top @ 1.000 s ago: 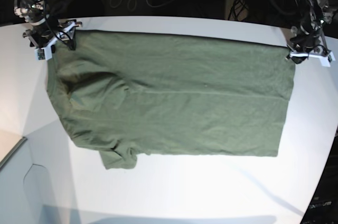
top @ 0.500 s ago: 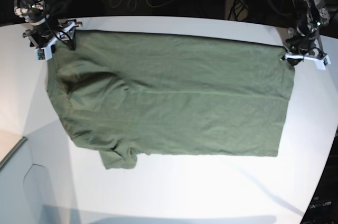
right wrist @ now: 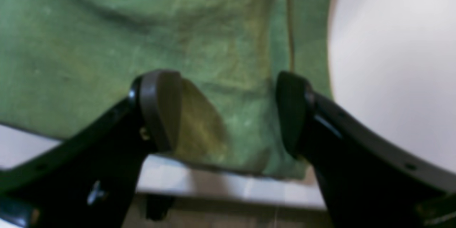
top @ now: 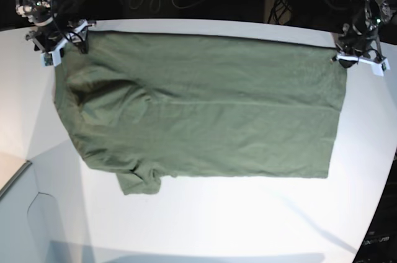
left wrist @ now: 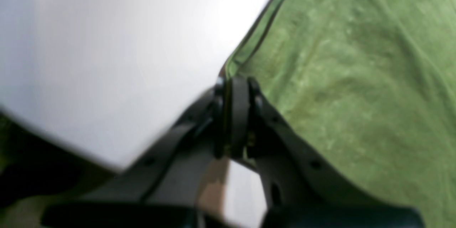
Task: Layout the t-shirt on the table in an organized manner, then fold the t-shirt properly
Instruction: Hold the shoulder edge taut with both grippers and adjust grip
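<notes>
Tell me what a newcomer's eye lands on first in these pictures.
First the t-shirt, a big olive-green sheet spread sideways across the white table, one sleeve bunched at its near left edge. Then the claws at its two far corners: the left claw shut at the hem edge, the right claw open over the cloth.

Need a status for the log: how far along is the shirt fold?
Layout looks mostly done: the t-shirt lies spread on the table, one sleeve bunched at its near edge. In hand: the left hand is shut at a far hem corner; the right hand is open over the other far corner. The far side is already folded over toward the near side.
</notes>
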`<state>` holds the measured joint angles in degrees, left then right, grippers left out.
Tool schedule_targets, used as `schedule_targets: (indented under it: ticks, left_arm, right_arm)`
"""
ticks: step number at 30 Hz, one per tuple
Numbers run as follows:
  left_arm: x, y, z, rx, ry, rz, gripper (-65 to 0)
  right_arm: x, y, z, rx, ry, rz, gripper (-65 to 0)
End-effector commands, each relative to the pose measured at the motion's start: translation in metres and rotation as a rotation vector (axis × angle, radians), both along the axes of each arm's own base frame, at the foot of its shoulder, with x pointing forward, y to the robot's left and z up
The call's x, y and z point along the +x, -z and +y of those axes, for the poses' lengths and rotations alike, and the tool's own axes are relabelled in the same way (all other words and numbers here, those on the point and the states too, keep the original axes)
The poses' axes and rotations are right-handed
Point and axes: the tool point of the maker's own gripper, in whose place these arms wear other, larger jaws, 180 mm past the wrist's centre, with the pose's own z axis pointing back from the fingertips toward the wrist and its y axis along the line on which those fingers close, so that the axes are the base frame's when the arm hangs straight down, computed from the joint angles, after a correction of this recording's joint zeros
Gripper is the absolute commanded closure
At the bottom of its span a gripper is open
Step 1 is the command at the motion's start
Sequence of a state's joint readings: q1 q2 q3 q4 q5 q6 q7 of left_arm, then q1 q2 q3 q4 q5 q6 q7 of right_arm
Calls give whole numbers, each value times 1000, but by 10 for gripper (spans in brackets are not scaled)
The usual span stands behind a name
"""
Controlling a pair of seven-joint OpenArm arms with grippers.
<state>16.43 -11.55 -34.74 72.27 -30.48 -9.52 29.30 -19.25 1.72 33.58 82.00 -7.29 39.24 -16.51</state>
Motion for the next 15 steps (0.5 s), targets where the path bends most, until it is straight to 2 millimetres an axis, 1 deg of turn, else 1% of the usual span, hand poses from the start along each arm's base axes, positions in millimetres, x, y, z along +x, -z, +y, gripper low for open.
schedule_targets:
  ticks: [1, 2, 4, 6, 9, 15]
  left_arm:
    - [-14, 2, 4, 20, 8, 50, -2]
    - [-16, 0, 2, 24, 12, 48, -2]
    - [-14, -7, 0, 36, 26, 34, -2]
    - [-18, -9, 1, 43, 30, 35, -2]
    - [-19, -10, 1, 46, 31, 37, -2]
    - [-21, -10, 3, 49, 30, 40, -4]
  right_arm:
    - [-2, -5, -3, -18, -18, -1, -414]
    - [-2, -7, -4, -23, -20, -4, -414]
    - [-4, -7, -4, -26, -19, 2, -414]
    - [-10, -5, -4, -25, -20, 13, -414]
    - [-13, -4, -3, -25, -22, 19, -414]
    - [-13, -6, -4, -27, -21, 14, -414]
